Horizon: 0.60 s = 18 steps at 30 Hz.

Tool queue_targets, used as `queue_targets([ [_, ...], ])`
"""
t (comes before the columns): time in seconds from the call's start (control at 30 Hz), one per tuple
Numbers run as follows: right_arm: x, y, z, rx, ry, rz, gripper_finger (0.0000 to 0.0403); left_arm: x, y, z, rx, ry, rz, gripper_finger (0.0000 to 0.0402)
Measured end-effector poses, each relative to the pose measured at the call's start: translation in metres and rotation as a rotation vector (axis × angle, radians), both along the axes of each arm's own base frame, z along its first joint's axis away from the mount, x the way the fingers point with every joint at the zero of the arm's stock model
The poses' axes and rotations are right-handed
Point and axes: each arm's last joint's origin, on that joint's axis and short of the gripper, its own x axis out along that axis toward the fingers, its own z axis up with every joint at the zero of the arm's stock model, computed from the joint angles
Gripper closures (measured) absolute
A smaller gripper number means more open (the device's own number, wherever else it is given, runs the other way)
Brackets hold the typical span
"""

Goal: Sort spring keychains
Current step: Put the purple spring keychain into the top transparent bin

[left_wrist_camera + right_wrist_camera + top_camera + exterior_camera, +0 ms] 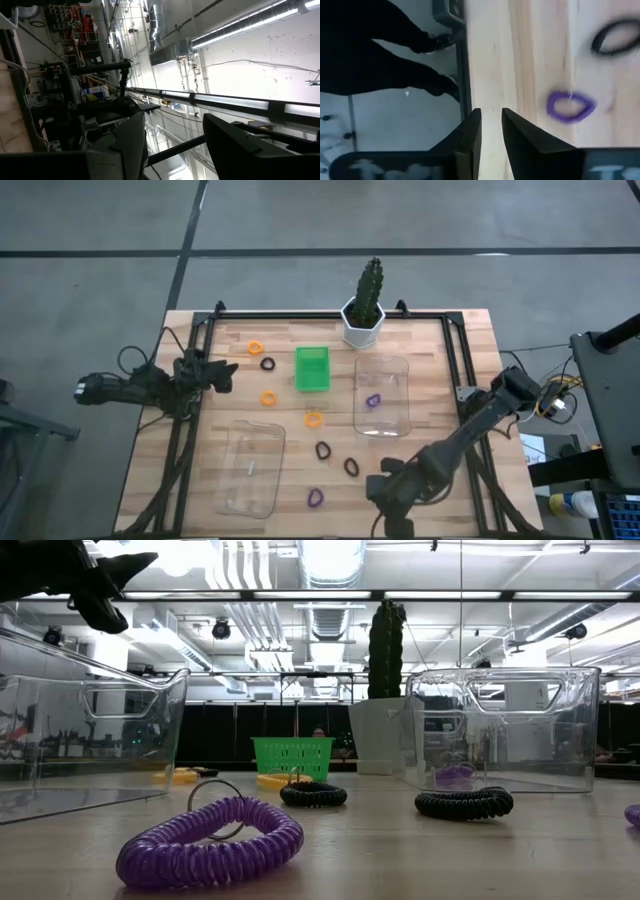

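Note:
Spring keychains lie flat on the wooden table [430, 360]. Three are orange [255, 347] [268, 397] [314, 419]. Three are black [267, 364] [323, 450] [351, 466]. One purple keychain [315, 498] lies near the front edge and also shows in the low view [210, 840]. Another purple one [373, 400] lies inside the right clear box [398, 375]. My right gripper [372, 488] hovers low near the front edge, empty, with its fingers a narrow gap apart [492, 120]. The purple keychain [570, 106] lies just beside it. My left gripper [228, 376] waits open at the table's left edge.
A green tray [312, 368] stands at the middle back. A cactus in a white pot [363, 315] stands behind it. An empty clear box [250, 467] stands at the front left. A black frame rail [200, 410] runs along the table's sides.

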Motion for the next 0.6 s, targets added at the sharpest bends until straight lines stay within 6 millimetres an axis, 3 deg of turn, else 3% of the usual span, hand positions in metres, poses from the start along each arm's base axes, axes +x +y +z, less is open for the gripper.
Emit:
queue_targets([
  [0.3, 0.013, 0.012, -0.052, -0.064, 0.133, 0.014, 0.0337, 0.0, 0.0, 0.0, -0.062, -0.016, -0.036, 0.0207],
  [0.6, 0.017, 0.014, -0.071, -0.116, 0.147, 0.014, 0.0297, 0.0, -0.001, 0.0, -0.075, -0.022, -0.086, 0.0207],
])
